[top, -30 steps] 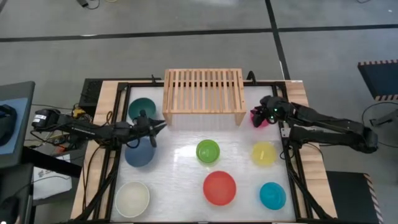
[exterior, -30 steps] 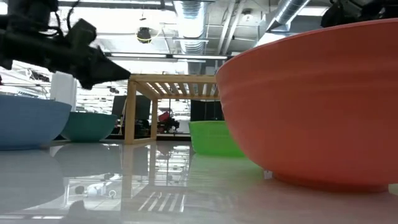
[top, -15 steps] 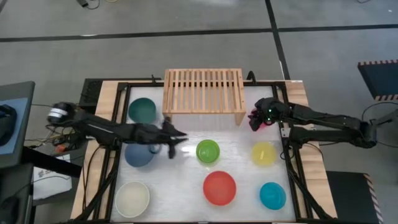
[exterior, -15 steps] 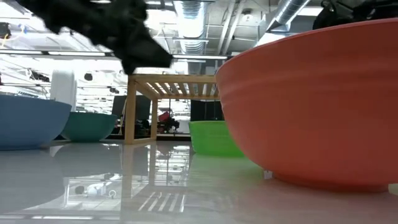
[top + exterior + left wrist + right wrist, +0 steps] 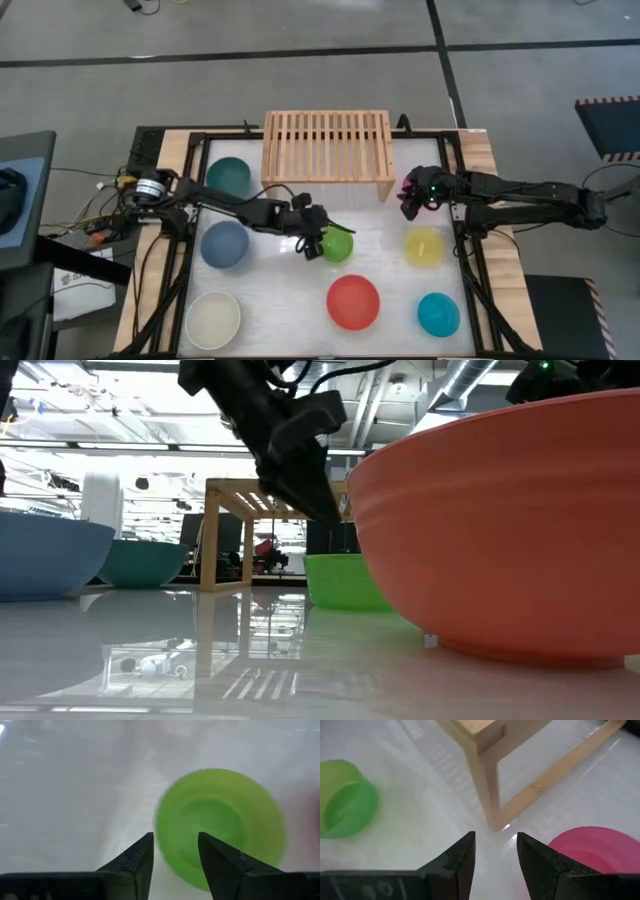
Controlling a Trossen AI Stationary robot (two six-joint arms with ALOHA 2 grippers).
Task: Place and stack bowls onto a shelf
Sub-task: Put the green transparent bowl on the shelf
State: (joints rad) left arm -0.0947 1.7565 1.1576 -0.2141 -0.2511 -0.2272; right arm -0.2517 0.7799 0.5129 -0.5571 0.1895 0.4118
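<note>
We see the wooden shelf (image 5: 327, 147) at the table's far edge, bare on top. All bowls sit off it. In front of it, the left gripper (image 5: 316, 238) hovers over the lime green bowl (image 5: 337, 244), fingers parted. By the shelf's right leg, the right gripper (image 5: 408, 196), fingers apart, hangs beside the pink bowl (image 5: 592, 848).

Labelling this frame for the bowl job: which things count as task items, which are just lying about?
Task items: shelf; bowls: dark green, navy blue, lime green, yellow, pink, red, teal, cream; left gripper, open at the lime green bowl; right gripper, open by the pink bowl.
Lying about: cables beyond the table's left edge.
</note>
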